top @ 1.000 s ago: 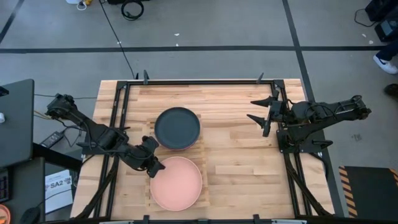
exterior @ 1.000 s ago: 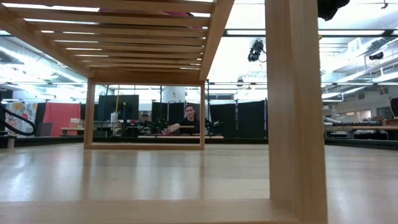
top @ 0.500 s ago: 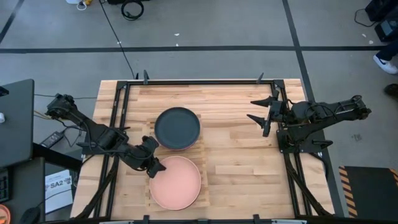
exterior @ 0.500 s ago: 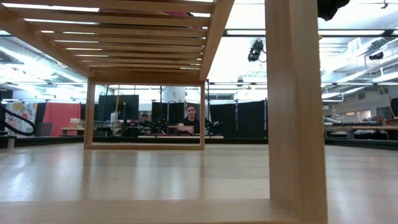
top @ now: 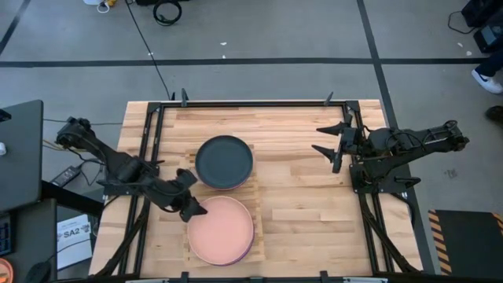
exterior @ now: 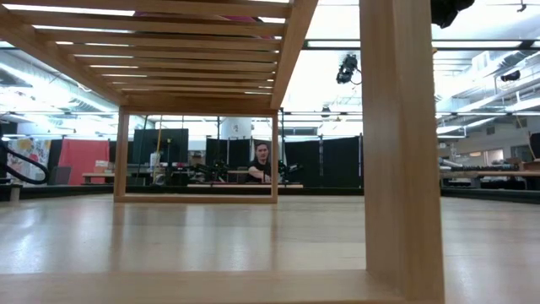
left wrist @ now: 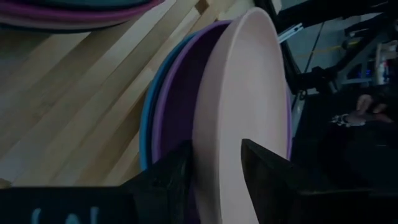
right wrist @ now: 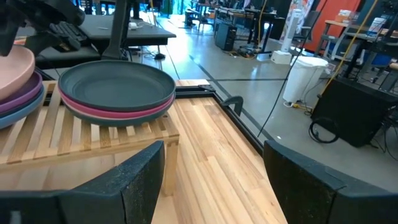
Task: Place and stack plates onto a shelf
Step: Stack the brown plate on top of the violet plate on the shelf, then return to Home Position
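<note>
The slatted wooden shelf point(top: 189, 242) carries two stacks of plates. In the near stack, a salmon pink plate point(top: 222, 230) lies on a purple one point(left wrist: 180, 99) and a blue one point(left wrist: 147, 124). In the far stack, a dark grey plate point(top: 224, 162) tops a pinkish one point(right wrist: 118, 113). My left gripper point(top: 192, 207) is open at the pink plate's left rim, which passes between its fingers in the left wrist view point(left wrist: 214, 177). My right gripper point(top: 330, 145) hangs open over the table's right side, holding nothing. My left gripper has one finger point(left wrist: 174, 177) on each side of the pink plate's left rim point(left wrist: 217, 155), coming at a slant from the table's left. I cannot tell whether either finger touches the rim. The plate lies tilted on the near stack.
Bare plank tabletop point(top: 306, 196) stretches between the shelf and the right arm. Black frame rails point(top: 251, 103) run along the table's edges. In the low view a shelf leg point(exterior: 401, 152) fills the foreground, and a person point(exterior: 261, 169) sits far off in the room.
My left gripper has risen a little. The pink plate has shifted slightly left on its stack, so a sliver of the purple plate now shows at its right near edge.
</note>
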Tool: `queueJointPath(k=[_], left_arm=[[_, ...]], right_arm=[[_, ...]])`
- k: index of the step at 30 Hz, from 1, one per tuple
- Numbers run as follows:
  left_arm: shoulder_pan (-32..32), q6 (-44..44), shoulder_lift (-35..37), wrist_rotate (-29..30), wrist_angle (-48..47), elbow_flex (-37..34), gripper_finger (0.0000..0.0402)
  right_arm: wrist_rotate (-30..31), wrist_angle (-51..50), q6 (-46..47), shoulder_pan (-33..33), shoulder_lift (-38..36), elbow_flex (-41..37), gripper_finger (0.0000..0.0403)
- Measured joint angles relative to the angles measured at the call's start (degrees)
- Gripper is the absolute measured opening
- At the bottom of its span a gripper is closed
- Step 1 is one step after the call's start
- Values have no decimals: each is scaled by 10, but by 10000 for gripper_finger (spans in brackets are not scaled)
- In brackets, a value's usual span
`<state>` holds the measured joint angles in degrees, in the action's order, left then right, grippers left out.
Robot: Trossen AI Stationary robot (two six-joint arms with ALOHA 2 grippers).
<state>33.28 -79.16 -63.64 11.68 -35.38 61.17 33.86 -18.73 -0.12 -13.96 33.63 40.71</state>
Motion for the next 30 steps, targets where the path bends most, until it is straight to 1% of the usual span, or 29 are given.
queueJointPath(k=[11, 16, 20, 26, 28, 30], left_arm=[[0, -3, 27, -30, -10, 0, 146], [0, -42, 43, -47, -42, 0, 146], [0, -44, 53, -56, -48, 0, 146], [0, -16, 81, -52, -48, 0, 146], [0, 11, 92, -36, -48, 0, 146], [-1, 54, 99, -8, -46, 0, 146]], right_arm=[[-7, 0, 0, 0, 0, 0, 277], [-7, 0, 0, 0, 0, 0, 278], [-7, 0, 0, 0, 0, 0, 278], [-8, 2, 0, 0, 0, 0, 277], [-12, 2, 1, 0, 0, 0, 277], [-24, 2, 1, 0, 0, 0, 277]])
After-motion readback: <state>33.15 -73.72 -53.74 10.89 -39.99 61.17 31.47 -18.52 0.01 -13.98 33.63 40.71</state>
